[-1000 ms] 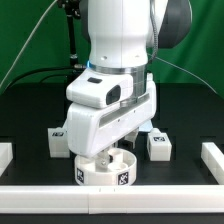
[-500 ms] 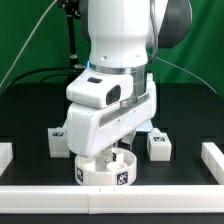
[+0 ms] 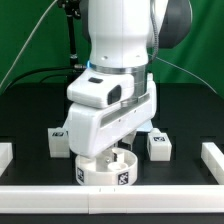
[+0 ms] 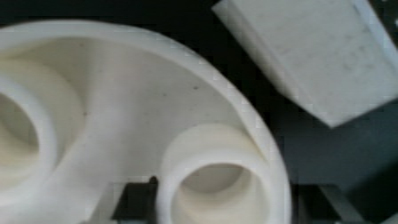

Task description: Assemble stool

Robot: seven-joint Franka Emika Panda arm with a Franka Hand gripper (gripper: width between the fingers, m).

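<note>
The stool's round white seat lies near the front rail with its tags facing the camera. The arm's hand stands straight over it, and my gripper reaches down into the seat. In the wrist view the seat fills most of the picture, its hollow sockets showing. My gripper is closing on the seat, with the wall of one socket between its two dark fingers. One white block leg lies at the exterior view's left of the seat, another leg at its right. A leg also shows beside the seat.
White border rails run along the front, the exterior view's left and its right of the black table. The arm's bulky body hides the table behind the seat.
</note>
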